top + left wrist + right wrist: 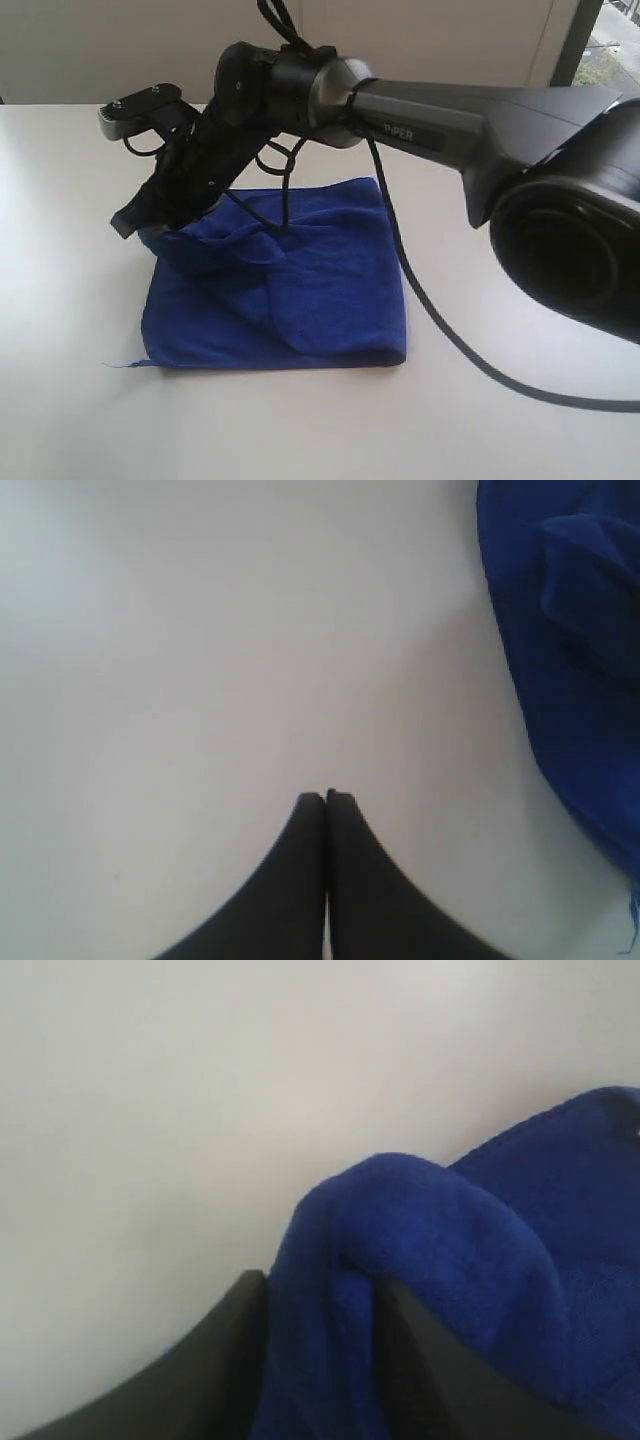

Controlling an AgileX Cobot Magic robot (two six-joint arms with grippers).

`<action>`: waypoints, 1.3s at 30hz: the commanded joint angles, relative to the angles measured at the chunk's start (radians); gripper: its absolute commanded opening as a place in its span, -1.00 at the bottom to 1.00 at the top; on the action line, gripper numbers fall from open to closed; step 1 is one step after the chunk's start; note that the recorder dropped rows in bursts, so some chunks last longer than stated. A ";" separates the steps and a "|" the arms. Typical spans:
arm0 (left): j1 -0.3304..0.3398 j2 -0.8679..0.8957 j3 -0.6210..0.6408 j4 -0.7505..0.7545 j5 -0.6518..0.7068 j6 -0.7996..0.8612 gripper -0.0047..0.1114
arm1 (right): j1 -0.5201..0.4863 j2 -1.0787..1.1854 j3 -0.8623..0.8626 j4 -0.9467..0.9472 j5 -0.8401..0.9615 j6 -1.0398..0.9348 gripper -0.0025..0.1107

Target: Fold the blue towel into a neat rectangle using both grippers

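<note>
Lab or office room; white table [60, 400]; panelled wall [100, 50]; window [615, 45]

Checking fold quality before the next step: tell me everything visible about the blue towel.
The blue towel is deep blue, fluffy cloth lying on the white table, folded over into a rough, rumpled square with a curved flap on top. A loose thread trails from one near corner. The flap at the left edge is bunched up and raised between the fingers of the right hand; whether it is pinched cannot be told.
</note>
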 commanded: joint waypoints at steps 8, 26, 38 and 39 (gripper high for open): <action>-0.007 -0.009 0.009 -0.010 0.008 0.003 -0.92 | -0.153 -0.091 -0.050 -0.114 0.200 0.040 -0.33; -0.007 -0.009 0.009 -0.010 0.008 0.003 -0.92 | -0.365 0.108 -0.022 -0.190 0.046 -0.120 -0.96; -0.007 -0.009 0.009 -0.010 0.008 0.003 -0.92 | -0.454 0.168 -0.024 -0.482 0.135 0.340 -0.96; -0.007 -0.009 0.009 -0.010 0.008 0.003 -0.92 | -0.463 0.168 -0.024 -0.493 0.181 0.366 -0.96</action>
